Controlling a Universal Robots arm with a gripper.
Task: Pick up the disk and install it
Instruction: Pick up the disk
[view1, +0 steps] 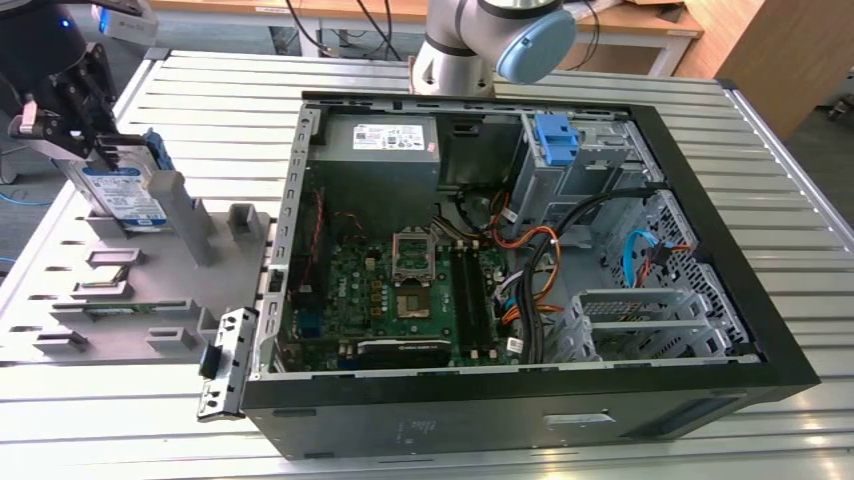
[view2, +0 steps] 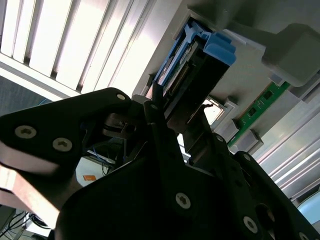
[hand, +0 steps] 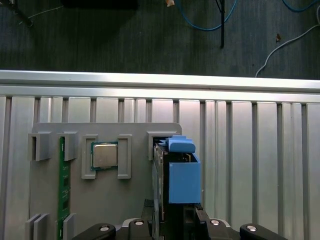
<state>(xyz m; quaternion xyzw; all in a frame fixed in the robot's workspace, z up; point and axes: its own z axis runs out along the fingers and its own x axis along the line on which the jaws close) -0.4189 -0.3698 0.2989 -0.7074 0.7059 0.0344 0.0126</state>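
Right, the slatted bench (view1: 787, 170) carries everything, and the step in hand looks like the pick. The claw (view1: 96, 145) sits at the top of the disk (view1: 123, 195), which stands on edge in a slot of the grey holder (view1: 147, 300) (clenched or slack, I cannot tell). To do it well, I'd say square the claw on the flat faces and draw in line with the slot, so the blue frame doesn't snag.

Containers now: the open computer case (view1: 534, 420) holds a motherboard (view1: 400, 290), a power supply (view1: 394, 138) and a blue bracket (view1: 554, 138) in its drive cage. The holder also keeps a memory stick (hand: 62, 185) and a processor chip (hand: 104, 155).
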